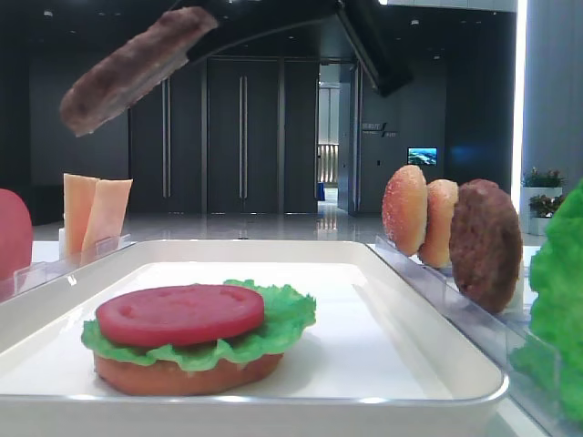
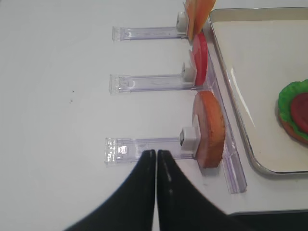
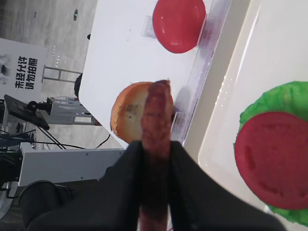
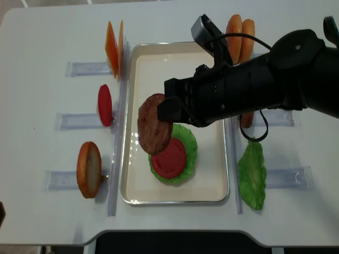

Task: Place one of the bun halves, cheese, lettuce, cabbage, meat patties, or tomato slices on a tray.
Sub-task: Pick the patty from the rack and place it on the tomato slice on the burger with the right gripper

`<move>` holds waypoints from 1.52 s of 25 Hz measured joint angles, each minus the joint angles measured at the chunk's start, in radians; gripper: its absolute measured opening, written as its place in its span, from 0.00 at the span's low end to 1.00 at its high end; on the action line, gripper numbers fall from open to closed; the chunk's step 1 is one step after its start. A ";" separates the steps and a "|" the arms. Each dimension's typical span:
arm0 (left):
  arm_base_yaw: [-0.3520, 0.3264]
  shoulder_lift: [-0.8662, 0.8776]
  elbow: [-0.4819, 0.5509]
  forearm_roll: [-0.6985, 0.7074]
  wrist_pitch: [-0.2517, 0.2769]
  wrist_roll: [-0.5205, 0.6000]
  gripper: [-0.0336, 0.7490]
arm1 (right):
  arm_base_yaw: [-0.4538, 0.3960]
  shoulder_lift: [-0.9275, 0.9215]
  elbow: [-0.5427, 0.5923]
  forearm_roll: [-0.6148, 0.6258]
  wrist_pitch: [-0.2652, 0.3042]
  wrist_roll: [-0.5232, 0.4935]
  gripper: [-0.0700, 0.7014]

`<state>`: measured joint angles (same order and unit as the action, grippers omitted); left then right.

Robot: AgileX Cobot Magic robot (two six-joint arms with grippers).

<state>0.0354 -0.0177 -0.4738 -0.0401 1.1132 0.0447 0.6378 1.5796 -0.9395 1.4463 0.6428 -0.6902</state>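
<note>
Meat patty pinched edge-on in closed right gripper, hanging above the tray's left half, beside the tomato slice on lettuce and bun. Left gripper shut, empty, near table's front-left edge. Risk: released off-centre or tilted, could slide off the stack or clip the rim.

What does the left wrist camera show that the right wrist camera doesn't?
The left wrist view, not the right, shows the shut, empty left gripper and the cheese in its rack. The right wrist view, not the left, shows the right gripper shut on a meat patty. Both show the upright bun half, the upright tomato slice, the tray and the lettuce stack on it.
</note>
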 joint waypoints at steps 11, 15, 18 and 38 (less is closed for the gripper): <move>0.000 0.000 0.000 0.000 0.000 0.000 0.04 | 0.000 0.018 0.131 0.202 -0.085 -0.238 0.23; 0.000 0.000 0.000 0.000 0.000 0.000 0.04 | 0.000 0.075 0.132 0.222 -0.084 -0.245 0.23; 0.000 0.000 0.000 0.000 0.000 -0.001 0.04 | 0.000 0.109 0.133 0.234 -0.083 -0.253 0.23; 0.000 0.000 0.000 0.000 0.000 -0.004 0.04 | -0.010 0.172 0.133 0.303 -0.041 -0.302 0.23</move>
<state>0.0354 -0.0177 -0.4738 -0.0401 1.1132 0.0407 0.6281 1.7515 -0.8068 1.7495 0.6023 -0.9917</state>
